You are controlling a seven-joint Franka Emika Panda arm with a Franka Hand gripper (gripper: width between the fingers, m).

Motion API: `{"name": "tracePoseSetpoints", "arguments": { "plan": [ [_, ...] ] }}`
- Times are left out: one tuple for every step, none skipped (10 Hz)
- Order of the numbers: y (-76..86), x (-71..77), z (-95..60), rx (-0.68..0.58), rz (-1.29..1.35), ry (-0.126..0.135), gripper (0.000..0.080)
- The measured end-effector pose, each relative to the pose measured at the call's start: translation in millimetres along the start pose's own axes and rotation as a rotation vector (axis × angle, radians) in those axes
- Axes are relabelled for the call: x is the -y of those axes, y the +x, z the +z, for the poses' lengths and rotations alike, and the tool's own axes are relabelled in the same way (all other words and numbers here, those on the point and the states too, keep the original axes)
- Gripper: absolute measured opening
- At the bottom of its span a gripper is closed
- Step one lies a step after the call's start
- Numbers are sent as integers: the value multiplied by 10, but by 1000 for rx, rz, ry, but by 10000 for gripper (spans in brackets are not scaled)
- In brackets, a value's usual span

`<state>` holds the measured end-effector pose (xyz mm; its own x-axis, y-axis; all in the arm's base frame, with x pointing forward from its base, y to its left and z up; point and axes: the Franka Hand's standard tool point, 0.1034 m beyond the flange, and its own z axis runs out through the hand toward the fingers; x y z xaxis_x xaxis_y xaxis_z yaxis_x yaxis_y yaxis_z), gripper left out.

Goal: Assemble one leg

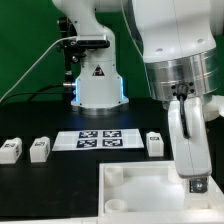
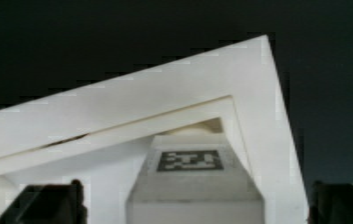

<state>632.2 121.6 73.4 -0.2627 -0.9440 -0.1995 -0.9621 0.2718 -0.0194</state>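
Observation:
A leg (image 1: 197, 184), a small white block with a black-and-white tag, stands at the near corner of the large white panel (image 1: 140, 180), on the exterior view's right. My gripper (image 1: 192, 170) hangs straight over it. In the wrist view the leg (image 2: 192, 165) sits between my two dark fingers (image 2: 52, 203), with a gap of white panel (image 2: 102, 115) showing on each side. The jaws stand open around the leg and do not touch it. Three more legs lie on the black table: two at the exterior view's left (image 1: 10, 150) (image 1: 40, 148) and one near the middle (image 1: 155, 142).
The marker board (image 1: 100, 138) lies flat on the table in front of the arm's base (image 1: 98, 85). A cable runs off at the exterior view's left. A green backdrop stands behind the table.

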Motion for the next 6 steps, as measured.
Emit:
{"name": "tracePoseSetpoints", "arguments": {
  "plan": [
    [-36,-35,-68,5,-9,18,645],
    [-77,-88,-156,14,-7,20,645],
    [-128,-103,-229,21,-11,26,649],
    [-154,-111,-236,22,-18,27,649],
    [-145,-113,-224,21,-21,25,649],
    [-145,-114,-223,21,-22,25,649]
  ]
}}
